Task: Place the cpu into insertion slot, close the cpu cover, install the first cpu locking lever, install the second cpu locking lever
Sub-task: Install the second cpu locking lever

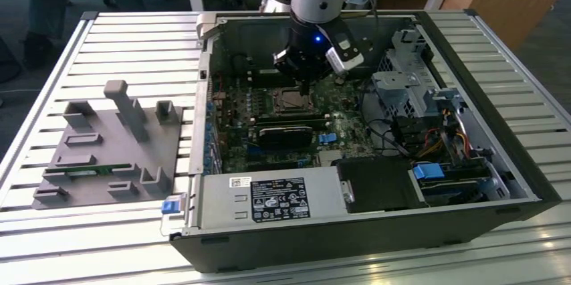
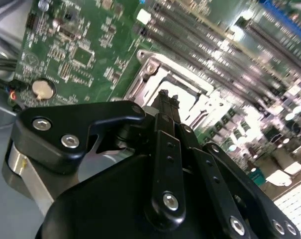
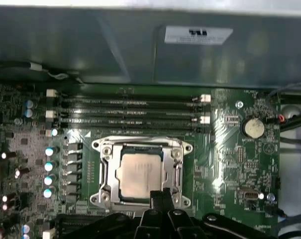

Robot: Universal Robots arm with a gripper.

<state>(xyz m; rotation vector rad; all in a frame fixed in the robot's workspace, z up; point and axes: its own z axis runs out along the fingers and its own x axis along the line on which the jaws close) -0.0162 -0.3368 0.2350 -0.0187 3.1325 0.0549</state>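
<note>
In the open black computer case (image 1: 499,164), on the green motherboard (image 3: 240,159), the small flat square silver-grey cpu (image 3: 139,175) is seen seated in the silver-rimmed square insertion slot (image 3: 104,172) — framed by the thin silvery metal cpu cover (image 3: 140,143). Just beside it, the black gripper (image 3: 160,195) is held with fingers pressed together, empty. The cover is judged light, stiff and springy — best pushed on its rim, never on the fragile chip.

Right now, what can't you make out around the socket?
- cpu near edge: first wrist view, hidden behind the hand.
- insertion slot near side: second wrist view, blocked by the hand's black links.
- Locking levers' state: exterior view, socket too small, the arm's hand overlapping its edge.
- cpu cover latching: can't tell.
</note>
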